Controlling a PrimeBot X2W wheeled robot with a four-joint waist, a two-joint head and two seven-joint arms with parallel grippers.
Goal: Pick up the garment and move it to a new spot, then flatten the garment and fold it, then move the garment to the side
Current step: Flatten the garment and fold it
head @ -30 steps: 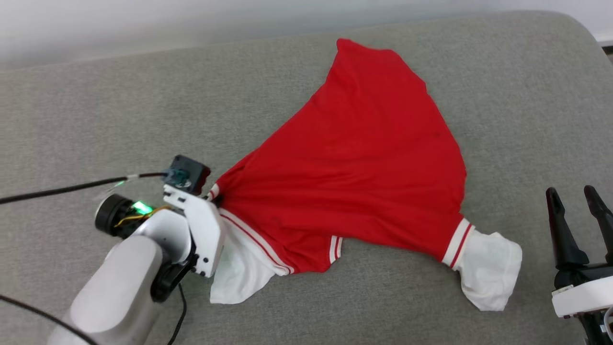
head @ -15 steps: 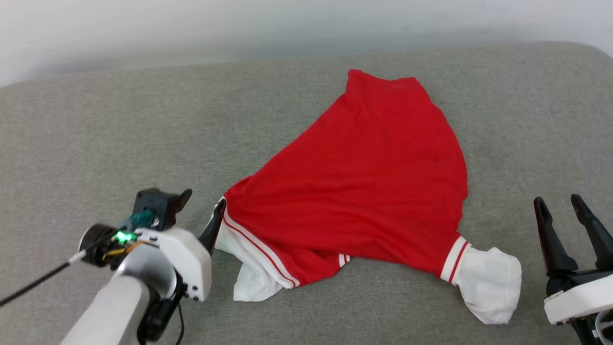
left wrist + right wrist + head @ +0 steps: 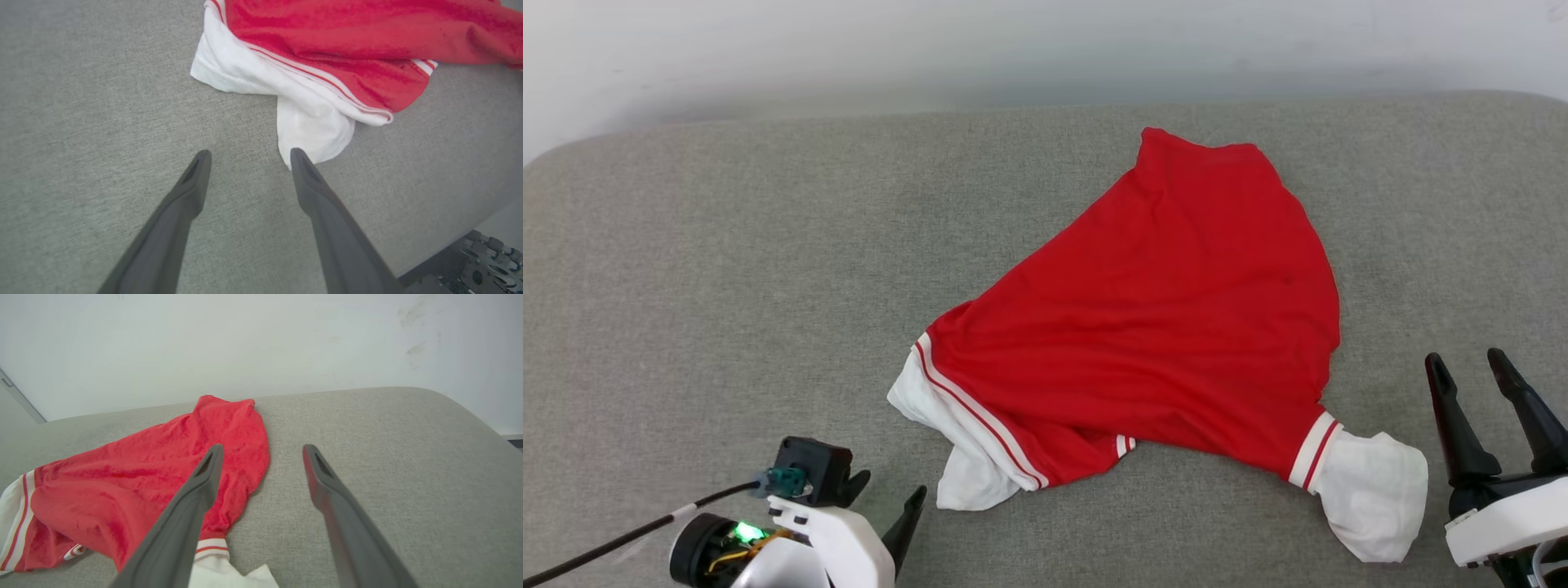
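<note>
The garment [image 3: 1160,327], a red jersey with white sleeves and striped trim, lies crumpled on the grey cushion [image 3: 727,286], its plain red side up. My left gripper [image 3: 890,483] stands open near the front edge, a short way off the garment's left white sleeve [image 3: 968,482]. In the left wrist view that sleeve [image 3: 310,126] lies just beyond the open left gripper [image 3: 249,152], close to one fingertip. My right gripper [image 3: 1464,359] is open and empty, to the right of the other white sleeve [image 3: 1376,490]. The right wrist view has the garment [image 3: 163,465] left of the right gripper [image 3: 262,447].
A pale wall [image 3: 1013,49] runs behind the cushion's far edge. The cushion's right corner rounds off [image 3: 461,412]. Bare grey fabric stretches to the garment's left [image 3: 686,245]. A black cable [image 3: 621,535] trails from my left wrist.
My left gripper has opened, let go of the garment's left shoulder and drawn back toward the front edge. The head camera has shifted. The right gripper stays open.
</note>
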